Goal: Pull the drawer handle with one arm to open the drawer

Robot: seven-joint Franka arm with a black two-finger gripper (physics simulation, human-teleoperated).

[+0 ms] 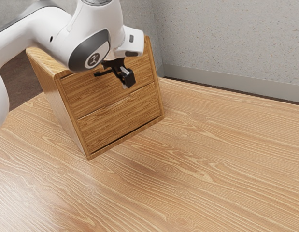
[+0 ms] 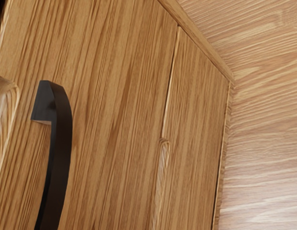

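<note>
A wooden cabinet (image 1: 52, 67) with two drawer fronts stands on the table at the back left. The upper drawer (image 1: 108, 89) carries a curved black handle (image 1: 102, 73), which the wrist view shows close up as a black handle (image 2: 54, 158) standing off the upper drawer front (image 2: 114, 96). My gripper (image 1: 124, 79) hangs in front of the upper drawer, just to the exterior view's right of the handle's end. It is open, with one finger's pale pad showing and nothing between the fingers. Both drawer fronts sit flush with the cabinet.
The lower drawer (image 1: 121, 118) lies under the upper one, and in the wrist view the lower drawer (image 2: 196, 143) shows no handle. The wooden table (image 1: 197, 169) stretches wide to the exterior view's right and front. A grey wall (image 1: 226, 34) runs behind.
</note>
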